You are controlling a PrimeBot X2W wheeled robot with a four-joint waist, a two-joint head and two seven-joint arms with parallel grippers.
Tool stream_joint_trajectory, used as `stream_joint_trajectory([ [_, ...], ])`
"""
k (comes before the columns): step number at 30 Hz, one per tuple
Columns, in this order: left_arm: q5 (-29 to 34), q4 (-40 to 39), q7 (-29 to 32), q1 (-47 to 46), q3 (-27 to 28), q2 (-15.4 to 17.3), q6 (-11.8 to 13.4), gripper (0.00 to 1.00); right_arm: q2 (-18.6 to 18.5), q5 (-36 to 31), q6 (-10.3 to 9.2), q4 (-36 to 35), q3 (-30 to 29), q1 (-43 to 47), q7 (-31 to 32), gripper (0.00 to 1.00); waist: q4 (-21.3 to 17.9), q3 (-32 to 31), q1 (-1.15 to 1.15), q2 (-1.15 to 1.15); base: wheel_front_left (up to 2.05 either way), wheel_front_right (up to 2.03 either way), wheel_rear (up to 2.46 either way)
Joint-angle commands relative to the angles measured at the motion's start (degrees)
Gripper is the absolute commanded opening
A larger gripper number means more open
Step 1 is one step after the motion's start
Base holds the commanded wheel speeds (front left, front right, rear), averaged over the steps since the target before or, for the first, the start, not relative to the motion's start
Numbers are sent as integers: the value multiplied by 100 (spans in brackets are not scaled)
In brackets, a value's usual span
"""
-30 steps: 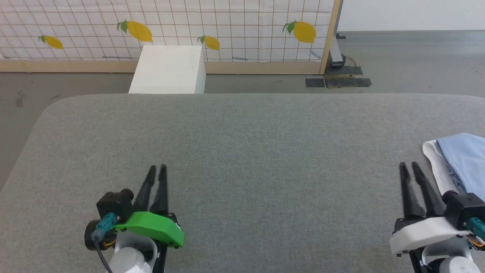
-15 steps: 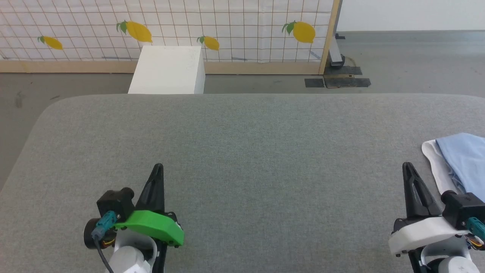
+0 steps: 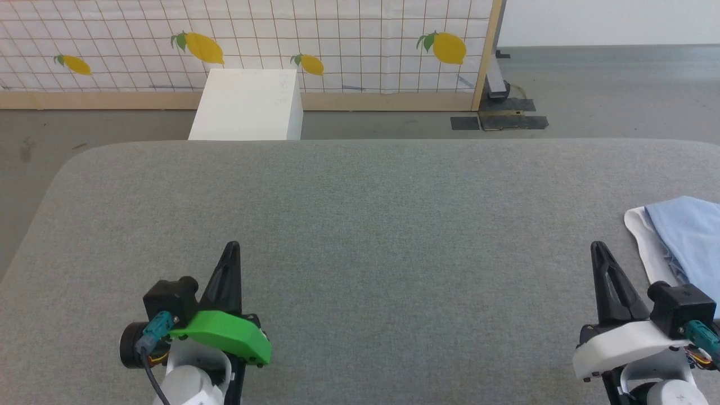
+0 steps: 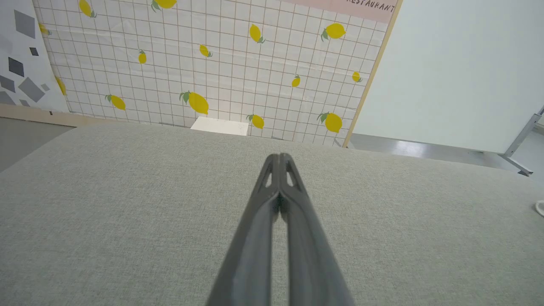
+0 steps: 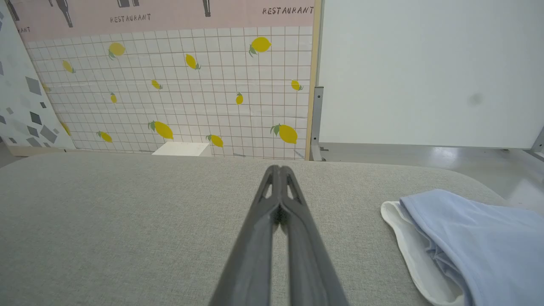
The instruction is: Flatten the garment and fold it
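Folding looks not yet begun: the left gripper [image 3: 232,246] and right gripper [image 3: 596,246] are pressed together, empty, and the garment [image 3: 683,230] lies bunched just right of the right one, which I judge must spread and reach rightward.

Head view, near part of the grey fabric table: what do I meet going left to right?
Green-covered left gripper, fingers shut → white-covered right gripper, fingers shut → light blue knit garment with a white collar, at the picture's right edge.
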Motion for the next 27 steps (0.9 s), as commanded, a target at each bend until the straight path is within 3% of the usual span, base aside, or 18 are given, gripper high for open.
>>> stream_joint_trajectory([
  [1, 90, -53, 25, 101, 16, -6, 37, 0, 2, -33, -2, -39, 26, 0, 23, 0, -2, 0, 0, 0, 0, 0, 0],
  [27, 422, -420, 328, 274, 93, -12, 140, 0, 3, -118, -4, -107, 168, -1, 183, 0, -42, -11, 0, 0, 0, 0, 0],
])
